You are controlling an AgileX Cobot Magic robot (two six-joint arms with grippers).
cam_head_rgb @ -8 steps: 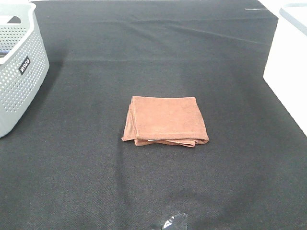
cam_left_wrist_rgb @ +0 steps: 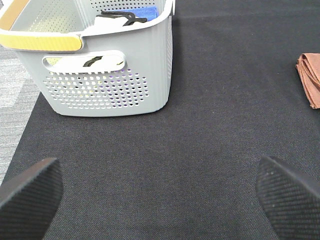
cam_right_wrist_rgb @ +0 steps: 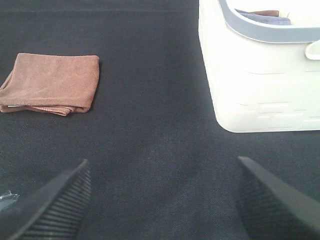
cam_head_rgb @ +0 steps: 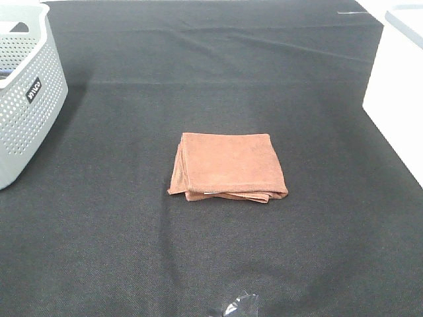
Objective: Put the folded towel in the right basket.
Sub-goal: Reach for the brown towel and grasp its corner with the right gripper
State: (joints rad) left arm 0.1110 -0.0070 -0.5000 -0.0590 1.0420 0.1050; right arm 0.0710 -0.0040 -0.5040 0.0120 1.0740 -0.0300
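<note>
A folded brown towel lies flat on the black cloth in the middle of the table. It also shows in the right wrist view and at the edge of the left wrist view. The white right basket stands at the table's right edge; the right wrist view shows it with dark cloths inside. My right gripper is open and empty, well short of the towel. My left gripper is open and empty, facing the grey basket. Neither arm shows in the exterior high view.
A grey perforated basket with a yellow handle stands at the left edge, holding white and blue items. A small crumpled clear scrap lies near the table's front edge. Black cloth covers the table.
</note>
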